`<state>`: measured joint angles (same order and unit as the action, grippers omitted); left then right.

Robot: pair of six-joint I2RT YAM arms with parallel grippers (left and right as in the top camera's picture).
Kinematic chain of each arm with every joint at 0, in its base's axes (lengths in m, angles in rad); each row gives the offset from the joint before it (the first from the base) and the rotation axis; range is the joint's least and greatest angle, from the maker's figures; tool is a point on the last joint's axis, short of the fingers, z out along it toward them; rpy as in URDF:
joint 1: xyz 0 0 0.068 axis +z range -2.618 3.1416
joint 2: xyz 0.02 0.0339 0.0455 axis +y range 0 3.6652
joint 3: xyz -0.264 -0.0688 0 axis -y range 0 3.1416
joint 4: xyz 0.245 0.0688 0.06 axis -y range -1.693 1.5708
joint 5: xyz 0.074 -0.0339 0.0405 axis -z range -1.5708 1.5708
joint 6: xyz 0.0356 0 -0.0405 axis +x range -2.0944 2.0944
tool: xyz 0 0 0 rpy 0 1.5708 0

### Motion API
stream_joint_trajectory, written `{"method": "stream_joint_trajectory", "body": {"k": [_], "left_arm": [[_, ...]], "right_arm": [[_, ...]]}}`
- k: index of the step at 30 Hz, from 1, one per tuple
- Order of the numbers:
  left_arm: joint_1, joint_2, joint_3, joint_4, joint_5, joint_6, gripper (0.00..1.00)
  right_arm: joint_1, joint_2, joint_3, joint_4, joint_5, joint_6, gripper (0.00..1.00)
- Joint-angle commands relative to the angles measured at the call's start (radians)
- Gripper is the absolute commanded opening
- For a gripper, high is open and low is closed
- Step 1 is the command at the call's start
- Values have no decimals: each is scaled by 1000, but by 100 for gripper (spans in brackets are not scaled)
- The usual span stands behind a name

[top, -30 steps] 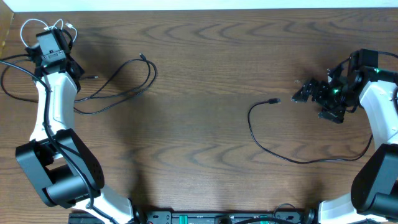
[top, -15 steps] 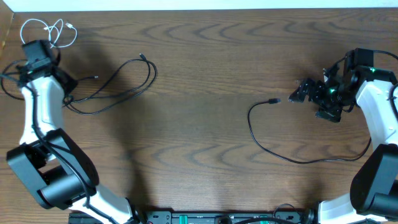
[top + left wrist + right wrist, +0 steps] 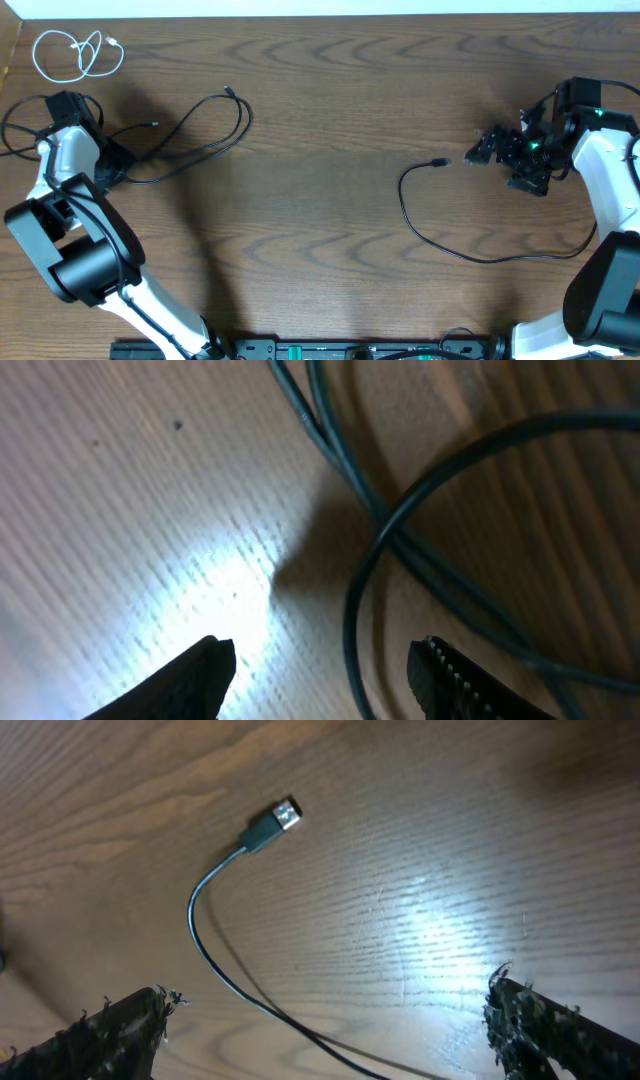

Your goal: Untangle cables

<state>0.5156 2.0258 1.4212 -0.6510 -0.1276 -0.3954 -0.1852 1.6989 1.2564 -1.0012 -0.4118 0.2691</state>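
A short white cable (image 3: 75, 52) lies coiled by itself at the table's far left corner. One long black cable (image 3: 190, 135) loops across the left side. My left gripper (image 3: 112, 162) hangs low over its left end, jaws open. In the left wrist view its strands (image 3: 385, 525) cross on the wood, and one strand runs between the fingers of that gripper (image 3: 322, 655) without being clamped. A second black cable (image 3: 470, 250) curves over the right side, its plug (image 3: 438, 162) (image 3: 275, 823) pointing right. My right gripper (image 3: 497, 165) (image 3: 330, 995) stands wide open just right of the plug, above that cable.
A thicker black wire (image 3: 20, 125) of the left arm loops out near the left table edge. The table's back edge (image 3: 320, 14) runs just behind the white cable. Bare wood (image 3: 320, 200) separates the two black cables.
My left arm has drawn back from over the white cable toward the near side and now sits at the left black cable. The white cable lies uncovered. The right arm has barely shifted.
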Motion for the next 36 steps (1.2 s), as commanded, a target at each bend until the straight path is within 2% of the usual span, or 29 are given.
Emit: {"method": "stream_joint_trajectory", "body": {"k": [1,5,13,15,20,35,36], "left_arm": [[1,21,-8,6,16,-2,60],[1,42,-8,10,16,-2,49],[1,70,-5,59,16,-2,13],[2,70,4,67,15,-1,8],[2,59,43,78,15,84,8],[3,3,47,208,16,96,8],[3,3,47,220,15,119,14]], "right_arm": [[5,-3,6,-1,-7,-8,99],[5,-3,6,-2,-7,-8,99],[5,-4,6,-6,-9,0,99],[5,-4,6,-6,-14,0,99],[5,-4,6,-10,-14,0,99],[5,-3,6,-17,-14,0,99],[5,-3,6,-16,-14,0,99]]}}
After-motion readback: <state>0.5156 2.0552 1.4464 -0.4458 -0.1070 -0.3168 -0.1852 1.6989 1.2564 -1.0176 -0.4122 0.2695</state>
